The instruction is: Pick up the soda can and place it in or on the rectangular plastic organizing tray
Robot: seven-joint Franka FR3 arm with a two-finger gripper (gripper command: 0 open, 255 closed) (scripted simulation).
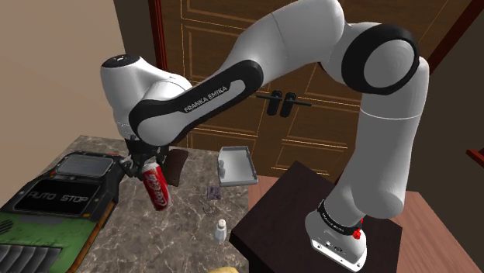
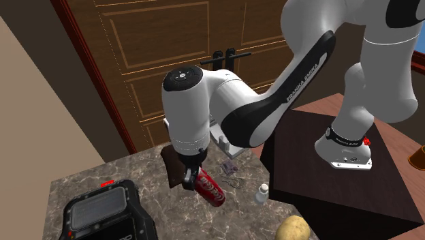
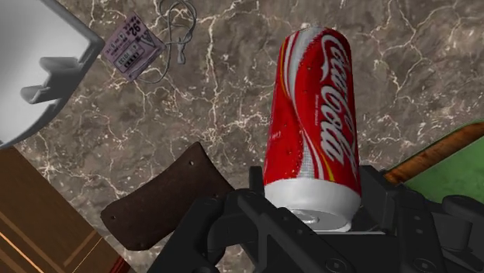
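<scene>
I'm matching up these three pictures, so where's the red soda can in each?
Shoulder view: soda can left of centre, tilted above the marble counter.
Second exterior view: can lower centre.
Wrist view: can right of centre, clasped by the gripper.
Shared landmark: dark brown flat piece beside it.

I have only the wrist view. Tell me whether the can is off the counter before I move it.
Observer: In the shoulder view the soda can hangs tilted in the shut jaws and appears clear of the marble counter.
Operator: Give me the tray's position.
Observer: The grey tray sits at the counter's far corner by the wooden door, to the can's right in the shoulder view.
Operator: Name anything standing that I can't see.
Observer: A small white bottle stands upright near the counter's right edge, nearer the shoulder camera than the tray.
</scene>
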